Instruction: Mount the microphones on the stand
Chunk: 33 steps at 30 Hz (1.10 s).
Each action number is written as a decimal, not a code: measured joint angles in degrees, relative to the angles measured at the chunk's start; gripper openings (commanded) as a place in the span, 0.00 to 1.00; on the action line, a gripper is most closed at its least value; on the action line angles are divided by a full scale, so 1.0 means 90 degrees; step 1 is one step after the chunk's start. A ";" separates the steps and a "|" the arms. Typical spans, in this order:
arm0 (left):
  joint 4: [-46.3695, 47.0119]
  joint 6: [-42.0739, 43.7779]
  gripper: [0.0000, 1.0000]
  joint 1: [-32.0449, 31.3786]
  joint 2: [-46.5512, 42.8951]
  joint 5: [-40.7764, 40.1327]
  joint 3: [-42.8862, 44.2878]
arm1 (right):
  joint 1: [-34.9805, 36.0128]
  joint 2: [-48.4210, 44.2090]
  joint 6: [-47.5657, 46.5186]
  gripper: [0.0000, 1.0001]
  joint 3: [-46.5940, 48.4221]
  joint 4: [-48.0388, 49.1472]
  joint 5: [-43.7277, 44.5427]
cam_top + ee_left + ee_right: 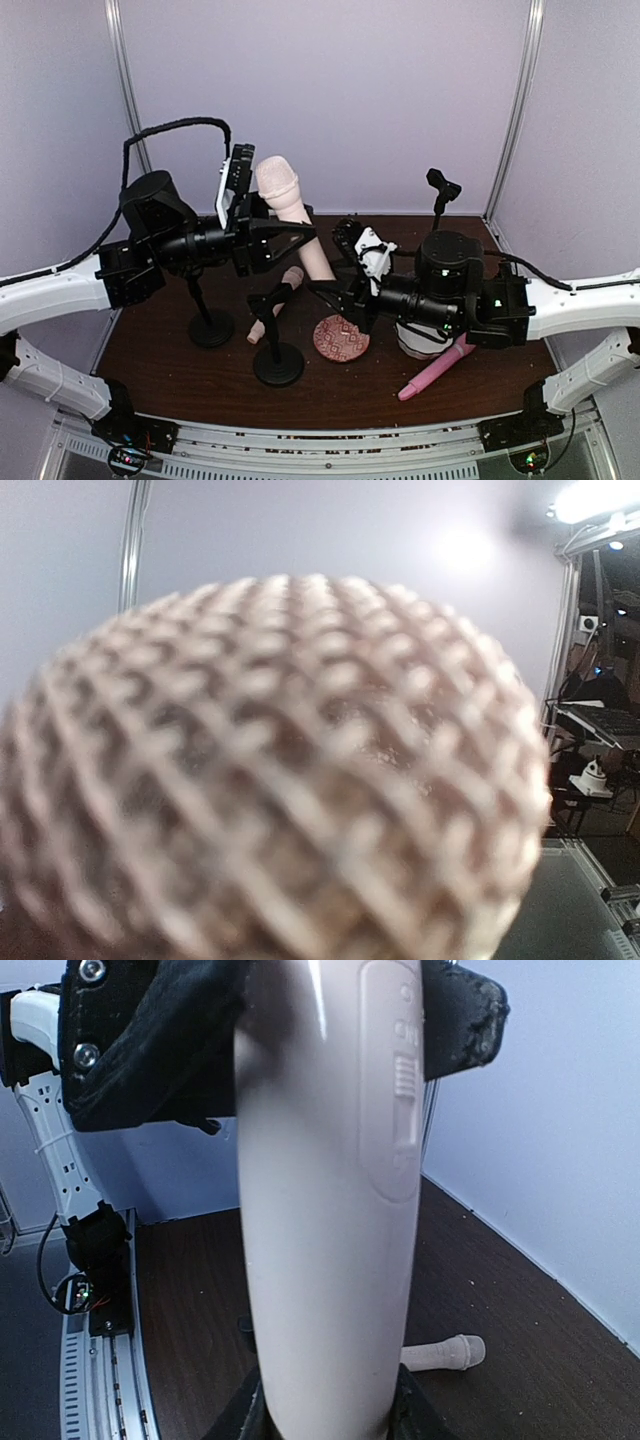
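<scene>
A pale peach microphone stands tilted in the air above the table's middle, head up. My left gripper is shut on its body just under the head, and its black fingers press both sides in the right wrist view. My right gripper is shut on the lower end of that same microphone. A second peach microphone lies on the table behind a black stand. The pink microphone lies at the front right. In the left wrist view the mesh head hides my own fingers.
Another black stand is at the left and a third at the back right corner. A round red patterned dish lies at the centre. A white object sits under my right arm. Pale walls enclose the table.
</scene>
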 measured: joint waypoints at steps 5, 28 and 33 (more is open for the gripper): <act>0.0022 0.0019 0.13 0.0044 0.0223 0.0260 0.0185 | -0.0284 -0.0002 0.0221 0.00 -0.0032 0.0061 -0.0801; -0.0556 -0.0993 0.00 -0.0027 0.0075 -0.2004 0.0505 | 0.0117 0.0529 -0.0593 0.53 0.0180 -0.0425 0.1435; -0.0627 -0.1239 0.00 -0.0027 0.0061 -0.2259 0.0503 | 0.0187 0.0512 -0.0670 0.56 0.0189 -0.0328 0.1751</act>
